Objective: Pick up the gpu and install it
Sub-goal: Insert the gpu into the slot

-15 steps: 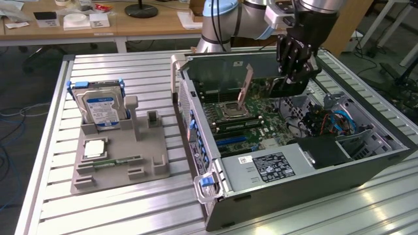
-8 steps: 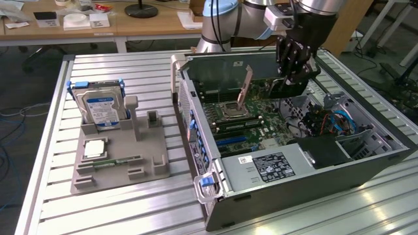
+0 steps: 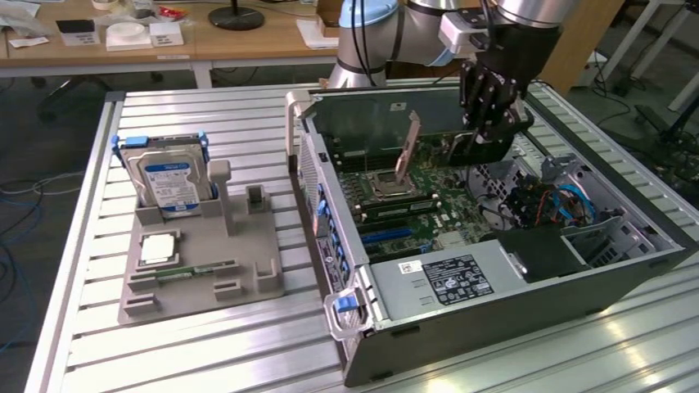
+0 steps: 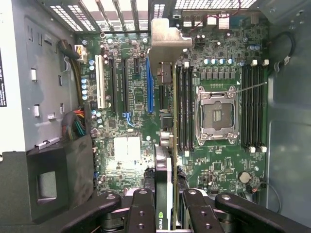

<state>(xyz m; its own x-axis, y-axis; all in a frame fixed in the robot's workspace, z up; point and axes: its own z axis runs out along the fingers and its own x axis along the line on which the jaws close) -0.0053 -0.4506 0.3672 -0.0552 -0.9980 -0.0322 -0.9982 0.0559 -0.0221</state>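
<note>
The gripper (image 3: 489,135) hangs over the open computer case (image 3: 611,270), and its fingers (image 4: 146,213) are closed narrowly on the gpu (image 4: 165,145); the card stands on its edge between them, above the motherboard (image 4: 218,53), with its metal bracket (image 4: 167,43) toward the back wall of the case.

To do this step well, I think the card must stay parallel to the long slots and directly over the blue slot (image 4: 149,85); at this moment its edge seems to lie a little to the side of that slot, nearer to the processor socket (image 4: 216,114), so a small correction sideways may be needed; the bracket should also meet the opening in the back wall before any push down, and the push should be straight, without tilt.

The wrist view looks along the card and shows how its edge lines up with the slots; it cannot tell how high the card is. The exterior view shows the height of the gripper over the board, and also the grey tray (image 3: 196,262) beside the case, toward the exterior view's left, with the hard drive (image 3: 166,176) standing in it.
</note>
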